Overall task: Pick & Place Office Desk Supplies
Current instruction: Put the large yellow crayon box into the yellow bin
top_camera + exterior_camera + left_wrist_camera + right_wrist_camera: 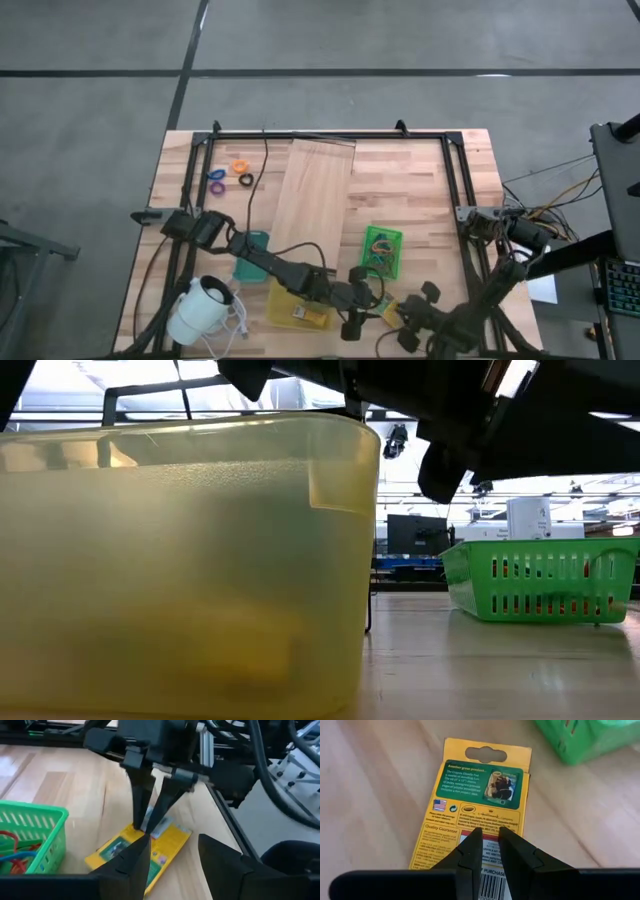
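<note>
- Right gripper [490, 847], lower centre of the high view: its dark fingers [142, 802] stand nearly pressed together with only a narrow gap, tips down on a flat yellow cardboard crayon packet [477, 802]; whether they pinch its edge or merely rest on it cannot be told. The packet lies flat on the pale wooden counter [420, 185], just beside the green slotted plastic basket [382, 250].
- Left gripper [172, 862], just left of the right one in the high view: fingers spread, holding nothing, hovering close to the same packet.
- Done so far, as a judgement: the green basket already holds red and blue rubber-band loops [12, 855], and the translucent yellow plastic bin [180, 560], at the lower centre-left of the high view, holds a yellow packet [308, 316].
- Left to do: small orange, purple and black rings [230, 175] lie loose at the upper left of the counter, well apart from both containers; the packet under the right gripper is not yet binned. The task appears to be partly complete.
- Legible writing on the packet, right wrist view: "Quality Guarantee" and part of "PURCHASE"; a small flag mark and a barcode show. Finer print is too small to read.
</note>
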You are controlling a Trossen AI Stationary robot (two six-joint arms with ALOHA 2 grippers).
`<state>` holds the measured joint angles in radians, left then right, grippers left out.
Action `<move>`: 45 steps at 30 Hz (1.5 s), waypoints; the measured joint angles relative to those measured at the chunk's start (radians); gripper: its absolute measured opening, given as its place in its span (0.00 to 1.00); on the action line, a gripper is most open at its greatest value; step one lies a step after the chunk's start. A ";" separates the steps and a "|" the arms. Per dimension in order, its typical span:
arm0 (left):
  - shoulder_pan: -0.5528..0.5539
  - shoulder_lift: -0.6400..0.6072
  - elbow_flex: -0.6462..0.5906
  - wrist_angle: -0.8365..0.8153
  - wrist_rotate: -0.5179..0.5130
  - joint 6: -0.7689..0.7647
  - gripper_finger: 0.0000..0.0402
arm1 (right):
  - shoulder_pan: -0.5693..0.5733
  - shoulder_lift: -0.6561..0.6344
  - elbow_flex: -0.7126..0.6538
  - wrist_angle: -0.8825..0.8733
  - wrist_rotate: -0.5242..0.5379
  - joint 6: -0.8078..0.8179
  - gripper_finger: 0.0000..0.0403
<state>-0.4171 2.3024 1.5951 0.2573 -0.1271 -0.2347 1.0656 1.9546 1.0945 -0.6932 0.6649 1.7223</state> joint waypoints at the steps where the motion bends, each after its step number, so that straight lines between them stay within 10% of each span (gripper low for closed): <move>1: 0.000 0.000 0.000 0.003 0.001 0.001 0.42 | -0.015 0.002 -0.002 0.007 -0.006 -0.022 0.16; 16: -0.002 0.000 0.002 -0.037 0.001 -0.023 0.42 | -0.027 0.011 0.051 0.215 -0.108 -0.391 0.16; 28: -0.002 -0.007 0.003 -0.038 0.057 -0.531 0.42 | -0.018 0.016 0.061 0.199 -0.056 -0.421 0.16; 34: -0.016 -0.009 0.032 -0.052 0.064 -0.535 0.42 | -0.016 0.016 0.061 0.199 -0.048 -0.421 0.16; 45: -0.059 -0.011 0.287 -0.541 -0.099 -0.450 0.30 | 0.004 0.014 0.062 0.174 -0.044 -0.371 0.16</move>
<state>-0.4763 2.2919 1.8822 -0.2836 -0.2258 -0.6850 1.0698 1.9686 1.1564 -0.5191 0.6205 1.3509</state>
